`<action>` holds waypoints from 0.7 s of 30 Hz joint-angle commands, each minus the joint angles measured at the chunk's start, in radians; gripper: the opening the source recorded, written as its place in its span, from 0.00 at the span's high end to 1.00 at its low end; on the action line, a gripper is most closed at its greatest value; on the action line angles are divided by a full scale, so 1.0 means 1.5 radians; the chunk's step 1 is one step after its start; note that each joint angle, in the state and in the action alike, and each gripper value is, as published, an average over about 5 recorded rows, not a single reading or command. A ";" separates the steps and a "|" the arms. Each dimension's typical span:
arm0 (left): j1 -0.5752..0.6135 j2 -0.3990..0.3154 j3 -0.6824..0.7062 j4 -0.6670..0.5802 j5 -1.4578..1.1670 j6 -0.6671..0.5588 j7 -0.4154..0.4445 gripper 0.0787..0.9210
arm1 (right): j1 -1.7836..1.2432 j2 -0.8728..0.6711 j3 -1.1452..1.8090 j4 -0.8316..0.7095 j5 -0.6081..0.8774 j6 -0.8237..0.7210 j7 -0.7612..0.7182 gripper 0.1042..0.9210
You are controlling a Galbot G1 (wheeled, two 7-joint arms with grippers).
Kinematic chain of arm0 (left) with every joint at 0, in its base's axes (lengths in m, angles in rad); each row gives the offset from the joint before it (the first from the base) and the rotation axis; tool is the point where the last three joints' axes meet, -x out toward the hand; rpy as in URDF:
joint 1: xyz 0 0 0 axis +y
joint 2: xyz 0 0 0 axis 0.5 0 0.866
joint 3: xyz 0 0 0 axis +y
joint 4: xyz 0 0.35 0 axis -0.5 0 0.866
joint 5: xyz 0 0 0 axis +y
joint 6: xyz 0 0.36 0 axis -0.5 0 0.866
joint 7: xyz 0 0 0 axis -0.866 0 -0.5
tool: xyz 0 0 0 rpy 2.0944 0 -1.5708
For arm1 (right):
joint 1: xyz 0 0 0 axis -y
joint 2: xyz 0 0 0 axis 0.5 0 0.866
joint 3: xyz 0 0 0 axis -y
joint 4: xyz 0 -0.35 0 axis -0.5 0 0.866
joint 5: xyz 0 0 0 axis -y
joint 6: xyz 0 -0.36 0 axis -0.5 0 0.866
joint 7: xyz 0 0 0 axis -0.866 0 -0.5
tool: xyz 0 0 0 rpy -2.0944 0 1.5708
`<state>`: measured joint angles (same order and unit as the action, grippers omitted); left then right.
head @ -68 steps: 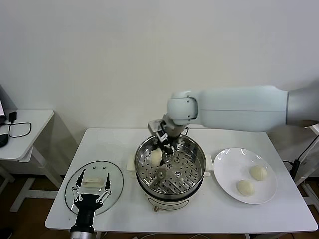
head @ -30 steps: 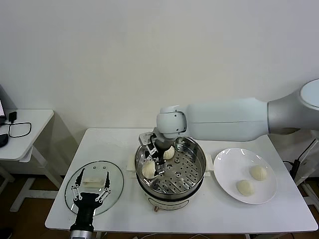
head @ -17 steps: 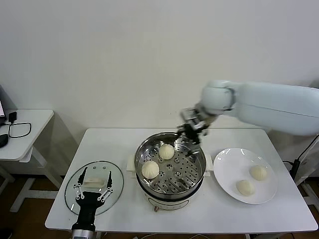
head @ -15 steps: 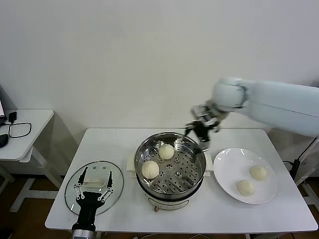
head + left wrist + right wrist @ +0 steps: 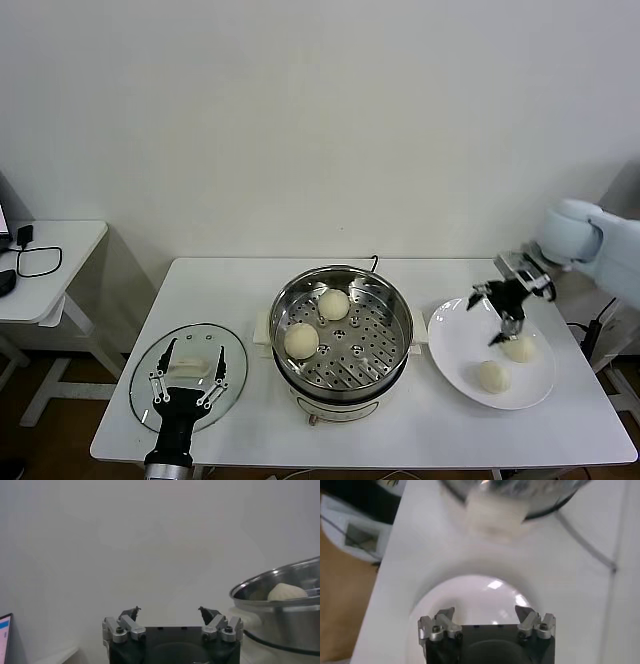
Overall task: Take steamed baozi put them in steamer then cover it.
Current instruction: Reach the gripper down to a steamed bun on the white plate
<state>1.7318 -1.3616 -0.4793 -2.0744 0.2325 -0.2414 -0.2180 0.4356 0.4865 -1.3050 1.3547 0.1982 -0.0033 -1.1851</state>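
head view: right gripper (image 5: 503,312) is hovering over the plate (image 5: 455,350), fingers spread wide, empty, just above the far bun (image 5: 519,347). second bun (image 5: 491,376) is lying nearer on the plate. two buns (image 5: 301,340) are sitting in the steamer (image 5: 342,282). lid (image 5: 150,358) is lying flat on the table, left gripper (image 5: 186,372) waiting over it, spread wide.

left wrist view: open fingers (image 5: 131,613); steamer wall (image 5: 280,615) beside.

right wrist view: open fingers (image 5: 446,614) are hanging over the plate (image 5: 475,597).

judgement: buns likely soft, light, easily dented; pinching gently across the dome's sides looks best.
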 commanded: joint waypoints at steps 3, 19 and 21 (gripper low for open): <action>0.000 -0.002 -0.002 0.001 0.000 0.000 0.000 0.12 | -0.161 -0.031 0.070 -0.039 -0.058 0.028 0.037 0.12; 0.002 -0.006 -0.008 0.003 0.000 -0.002 -0.001 0.12 | -0.215 0.005 0.106 -0.065 -0.076 0.014 0.093 0.12; 0.002 -0.006 -0.009 0.003 0.000 -0.001 -0.001 0.12 | -0.214 0.006 0.106 -0.066 -0.076 0.014 0.097 0.12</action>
<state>1.7348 -1.3698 -0.4912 -2.0706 0.2327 -0.2443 -0.2194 0.1653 0.4934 -1.1713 1.2715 0.1009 0.0134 -1.0732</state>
